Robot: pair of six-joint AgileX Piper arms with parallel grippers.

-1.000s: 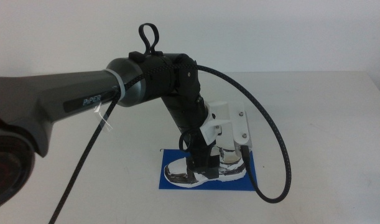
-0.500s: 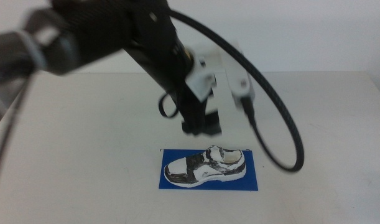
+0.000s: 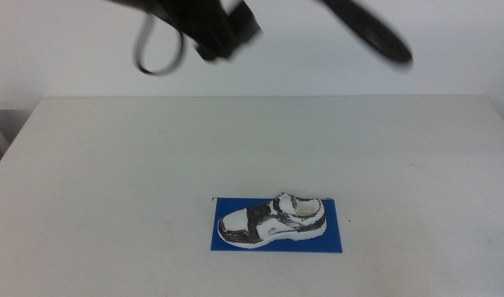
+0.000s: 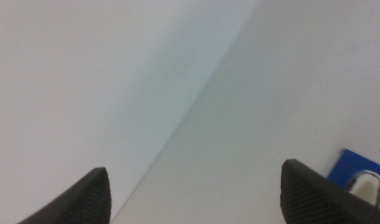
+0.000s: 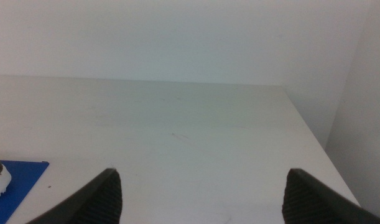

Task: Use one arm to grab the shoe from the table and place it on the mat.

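The left gripper point(image 4: 193, 196) is high above the table's point(image 3: 111, 181) far side with its jaws spread wide and nothing between them — the arm point(image 3: 210, 29) is a blur at the top of the middle view. The step reads as pulling clear, best done upward, away from the shoe point(image 3: 273, 220). It lies on its sole within the mat point(image 3: 334, 239), near centre. The right gripper point(image 5: 202, 196) waits, jaws apart, empty. One shoe, one mat.

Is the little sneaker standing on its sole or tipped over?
Standing on its sole. The shoe sits upright on the blue mat, white sole down and laces on top; no end effector touches it.
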